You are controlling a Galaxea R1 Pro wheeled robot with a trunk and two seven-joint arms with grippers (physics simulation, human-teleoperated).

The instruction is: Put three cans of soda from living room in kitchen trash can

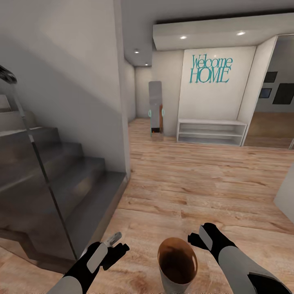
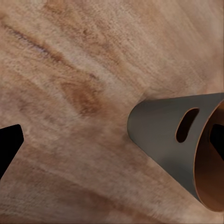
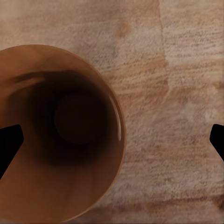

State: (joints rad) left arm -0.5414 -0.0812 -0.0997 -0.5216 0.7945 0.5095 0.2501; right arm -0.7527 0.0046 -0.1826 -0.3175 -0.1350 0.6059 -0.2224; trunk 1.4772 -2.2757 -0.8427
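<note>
**Trash can at the robot's feet, no soda cans in sight**

The tash can (image 1: 177,261) stands upright on the wood floor (image 1: 204,179) between the two arms, close in front of the robot. Its dark brown inside, seen from the right wrist view (image 3: 65,121), looks empty, though the bottom is shadowy, so I would not swear to it. By that reckoning none of the three cans is yet delivered and the whole job remains.

Count: one bucket, zero soda cans, one staircase (image 1: 49,171), one white shelf (image 1: 211,131) under a "Welcome HOME" sign (image 1: 210,69).

The left gripper (image 1: 116,247) and right gripper (image 1: 200,237) both have their jaws spread, holding nothing.
</note>
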